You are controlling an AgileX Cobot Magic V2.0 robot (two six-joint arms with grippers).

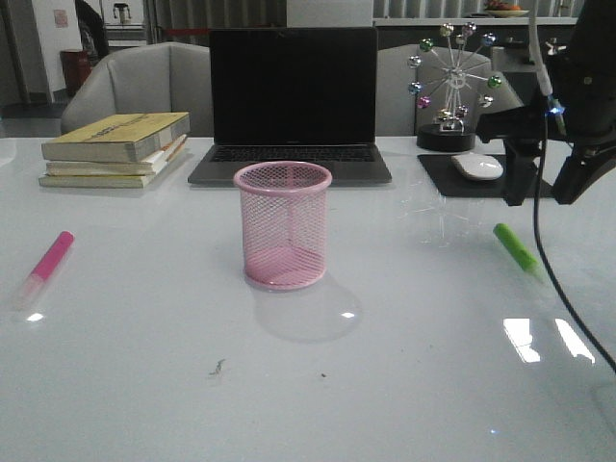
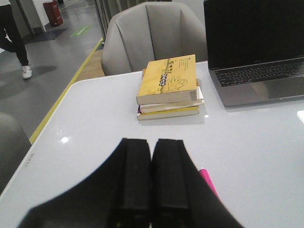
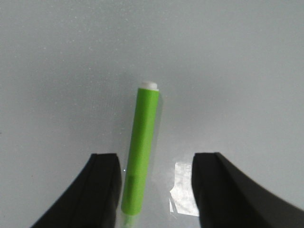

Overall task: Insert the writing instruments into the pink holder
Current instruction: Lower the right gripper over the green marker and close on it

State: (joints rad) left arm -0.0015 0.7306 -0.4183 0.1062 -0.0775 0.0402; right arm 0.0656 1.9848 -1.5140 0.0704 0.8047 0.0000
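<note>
Green highlighter (image 3: 140, 152) lies flat on the white table (image 1: 404, 385), right of the empty pink holder (image 1: 283, 238), between the spread fingers of the right gripper (image 3: 154, 190) poised above it; the likely next move is lowering and closing.

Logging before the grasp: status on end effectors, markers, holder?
Right end effector open, straddling green marker. Left end effector shut, empty. Pink marker on table; pink holder upright, empty, unobstructed.

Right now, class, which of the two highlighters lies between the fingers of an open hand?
The green highlighter, on the table right of the pink holder. The right hand is open astride it; the pink highlighter lies far left, unstraddled.
</note>
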